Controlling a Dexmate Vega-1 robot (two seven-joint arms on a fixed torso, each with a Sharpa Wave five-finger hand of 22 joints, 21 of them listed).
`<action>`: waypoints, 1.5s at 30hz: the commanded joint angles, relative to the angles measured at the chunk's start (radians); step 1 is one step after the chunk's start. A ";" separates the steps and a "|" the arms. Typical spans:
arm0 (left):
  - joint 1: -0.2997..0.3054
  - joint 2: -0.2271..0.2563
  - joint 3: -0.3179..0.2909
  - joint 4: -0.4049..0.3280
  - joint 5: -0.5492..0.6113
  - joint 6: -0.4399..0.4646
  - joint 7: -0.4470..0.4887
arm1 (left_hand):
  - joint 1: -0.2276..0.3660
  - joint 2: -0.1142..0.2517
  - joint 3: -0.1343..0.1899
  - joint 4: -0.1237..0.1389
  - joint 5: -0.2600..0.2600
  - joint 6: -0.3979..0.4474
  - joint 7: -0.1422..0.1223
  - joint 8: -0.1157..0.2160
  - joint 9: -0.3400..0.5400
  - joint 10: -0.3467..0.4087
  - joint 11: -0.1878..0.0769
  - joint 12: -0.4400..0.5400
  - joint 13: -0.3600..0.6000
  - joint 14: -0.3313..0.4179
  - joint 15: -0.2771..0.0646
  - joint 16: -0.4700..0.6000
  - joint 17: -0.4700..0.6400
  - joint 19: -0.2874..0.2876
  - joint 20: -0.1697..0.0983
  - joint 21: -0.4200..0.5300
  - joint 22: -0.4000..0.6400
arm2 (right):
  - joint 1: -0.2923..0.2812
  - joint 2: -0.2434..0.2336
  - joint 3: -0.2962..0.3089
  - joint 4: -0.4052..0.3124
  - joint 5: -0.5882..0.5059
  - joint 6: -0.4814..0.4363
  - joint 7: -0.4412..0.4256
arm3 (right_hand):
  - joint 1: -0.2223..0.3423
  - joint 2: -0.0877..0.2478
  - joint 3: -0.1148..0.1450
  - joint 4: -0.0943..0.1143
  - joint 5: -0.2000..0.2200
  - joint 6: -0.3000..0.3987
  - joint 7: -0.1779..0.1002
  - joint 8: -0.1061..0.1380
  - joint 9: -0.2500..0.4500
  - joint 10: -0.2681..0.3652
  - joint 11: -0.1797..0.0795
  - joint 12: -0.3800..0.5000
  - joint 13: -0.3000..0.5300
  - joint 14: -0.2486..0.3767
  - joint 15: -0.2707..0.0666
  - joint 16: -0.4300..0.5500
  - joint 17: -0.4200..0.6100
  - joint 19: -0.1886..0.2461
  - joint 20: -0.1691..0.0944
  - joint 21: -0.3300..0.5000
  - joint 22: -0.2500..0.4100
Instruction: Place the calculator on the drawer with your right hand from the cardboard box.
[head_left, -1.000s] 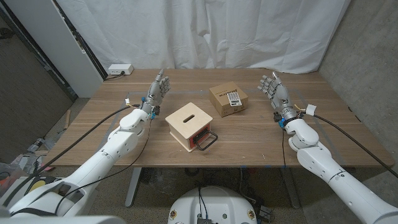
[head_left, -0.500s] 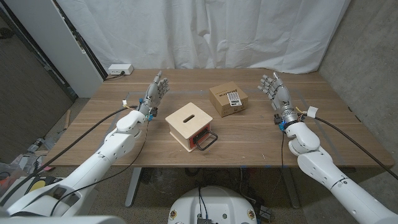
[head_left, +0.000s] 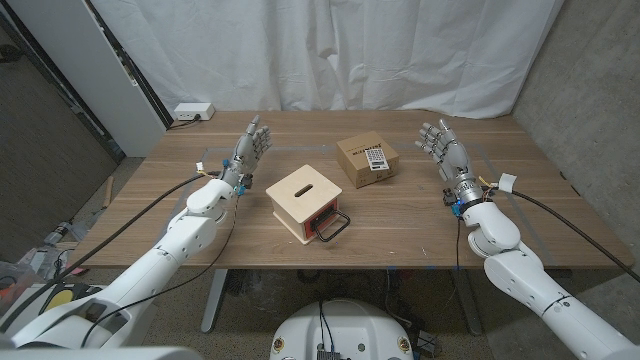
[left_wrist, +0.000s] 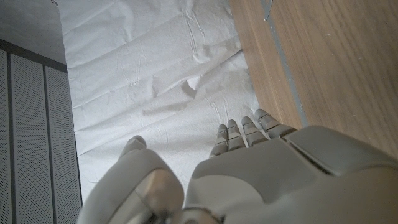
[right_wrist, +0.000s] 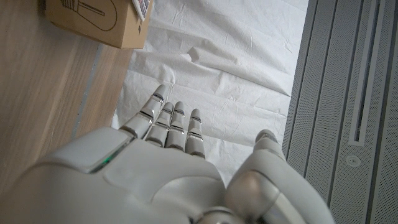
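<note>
We hold our right hand spread and empty right of the cardboard box, where the calculator lies on top awaiting a reach, while our left hand, also spread, waits left of the wooden drawer.

The drawer stands near the middle of the worktop, with the cardboard box behind it and to its right, apart from it. The calculator lies on the box. The left robot hand is left of the drawer, the right robot hand right of the box, each apart
</note>
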 joint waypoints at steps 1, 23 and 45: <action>0.004 -0.017 0.008 -0.012 0.019 -0.011 0.037 | 0.005 0.009 -0.001 -0.002 0.002 0.013 -0.002 0.009 0.004 0.012 -0.002 0.006 0.005 0.011 0.001 0.011 0.004 0.008 -0.024 -0.001 0.001 | -0.059 -0.034 0.022 -0.048 -0.062 0.014 -0.029 | 0.012 0.002 0.004 -0.007 0.001 0.011 -0.003 0.008 0.004 0.005 -0.004 0.006 0.003 0.012 -0.001 0.007 0.004 0.011 -0.021 -0.002 0.003; 0.044 0.004 0.011 -0.085 0.023 0.019 0.064 | 0.013 0.014 -0.002 -0.004 0.002 0.017 -0.004 0.006 0.004 0.019 -0.004 0.004 0.005 0.018 0.000 0.009 0.004 0.014 -0.022 -0.009 0.001 | -0.153 -0.053 0.055 -0.120 -0.201 0.043 -0.096 | 0.031 0.003 0.011 -0.019 0.002 0.024 -0.007 0.008 0.004 0.019 -0.014 0.006 0.003 0.034 -0.010 0.006 0.003 0.028 -0.023 -0.008 0.004; 0.082 0.018 0.004 -0.125 0.028 0.010 0.080 | 0.018 0.018 -0.006 -0.005 0.002 0.020 -0.005 0.003 0.004 0.023 -0.004 0.001 0.005 0.021 0.000 0.006 0.004 0.017 -0.018 -0.018 0.001 | -0.203 -0.029 0.080 -0.150 -0.523 0.039 -0.252 | 0.101 0.003 0.034 -0.055 0.008 0.080 -0.035 0.018 0.005 0.074 -0.056 0.015 0.004 0.094 -0.037 0.008 0.001 0.070 -0.030 -0.018 0.004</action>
